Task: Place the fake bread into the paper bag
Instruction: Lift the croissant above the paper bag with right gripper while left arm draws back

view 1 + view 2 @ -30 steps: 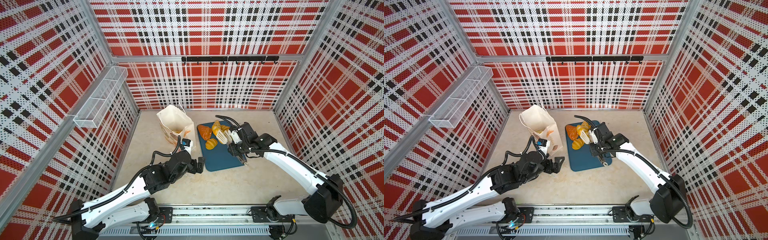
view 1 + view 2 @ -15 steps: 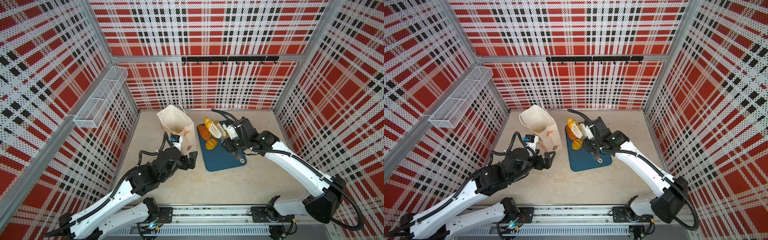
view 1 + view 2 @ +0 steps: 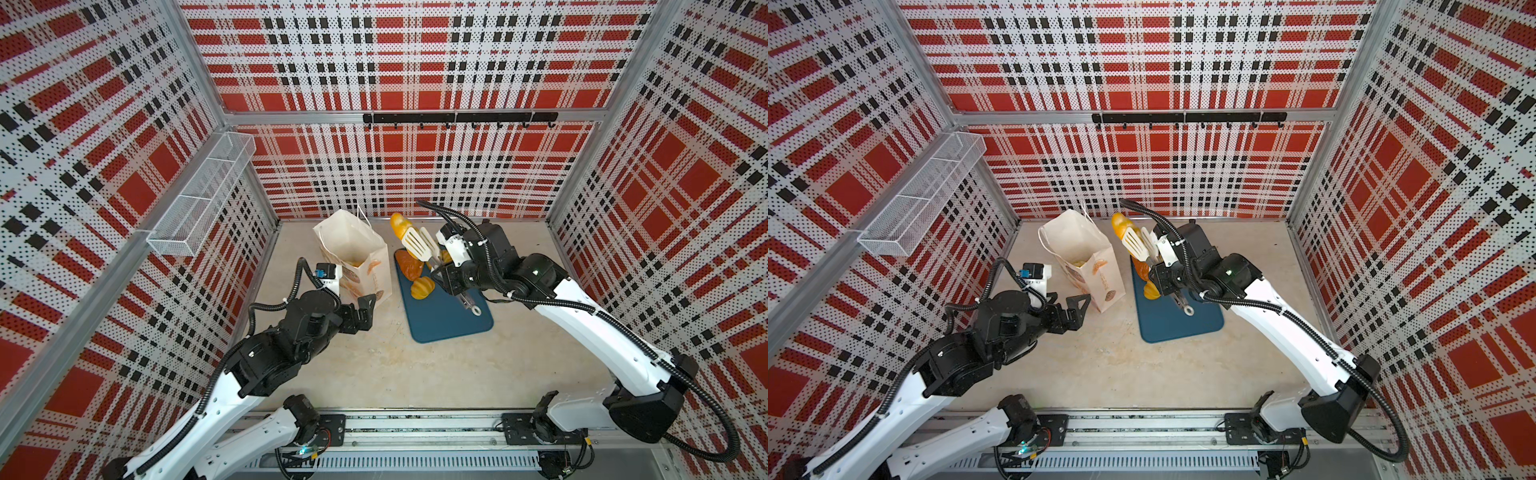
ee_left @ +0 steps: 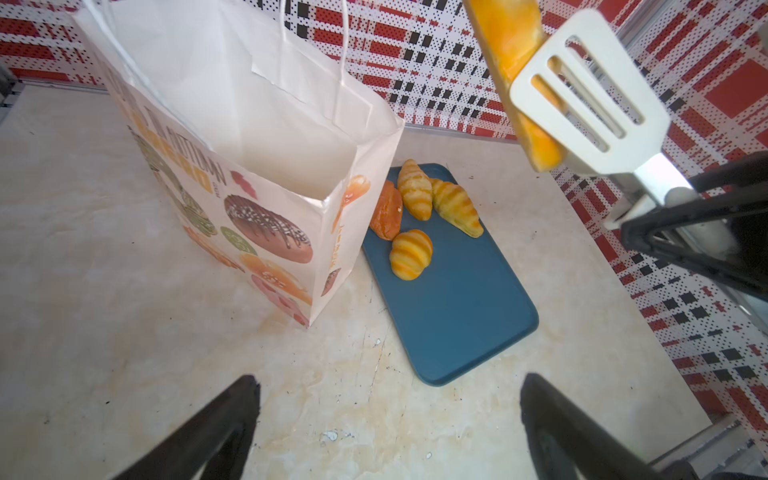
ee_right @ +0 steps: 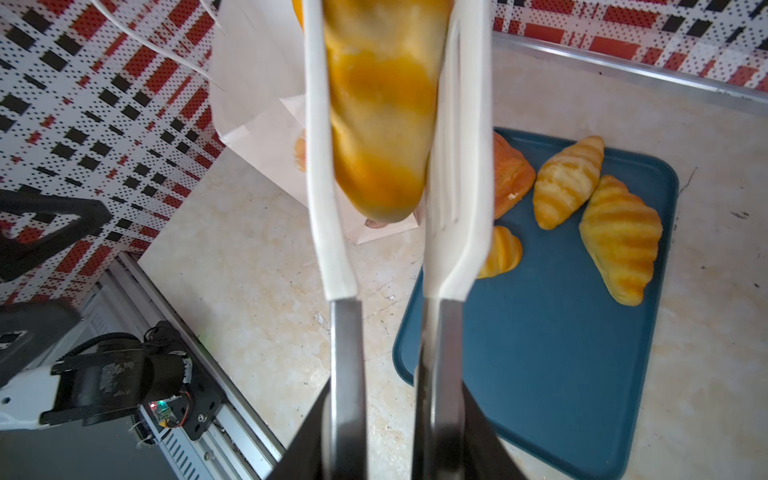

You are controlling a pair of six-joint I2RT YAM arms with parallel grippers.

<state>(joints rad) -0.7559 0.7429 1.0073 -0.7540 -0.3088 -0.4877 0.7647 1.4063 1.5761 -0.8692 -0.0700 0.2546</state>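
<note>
The cream paper bag (image 3: 353, 249) (image 4: 249, 124) stands open on the table, left of the dark-blue tray (image 3: 449, 316). My right gripper (image 3: 446, 270) (image 5: 390, 415) is shut on the metal handles of white-tipped tongs (image 3: 419, 245) (image 5: 328, 166). The tongs pinch a long golden fake bread (image 3: 400, 224) (image 5: 382, 116), raised above the tray's far end beside the bag's mouth. On the tray lie an orange-brown piece (image 4: 387, 210), two croissants (image 4: 414, 189) (image 4: 457, 205) and a small bun (image 4: 410, 254). My left gripper (image 3: 361, 307) (image 4: 388, 399) is open and holds nothing, high above the table by the bag's near corner.
A white wire basket (image 3: 199, 203) hangs on the left wall. A black hook rail (image 3: 457, 118) runs along the back wall. The arms' mounting rail (image 3: 415, 432) lines the front edge. Plaid walls close in three sides.
The right arm has lifted the tongs with the long bread off the tray, up and toward the bag. The left arm has drawn back to the left, its gripper still open.
</note>
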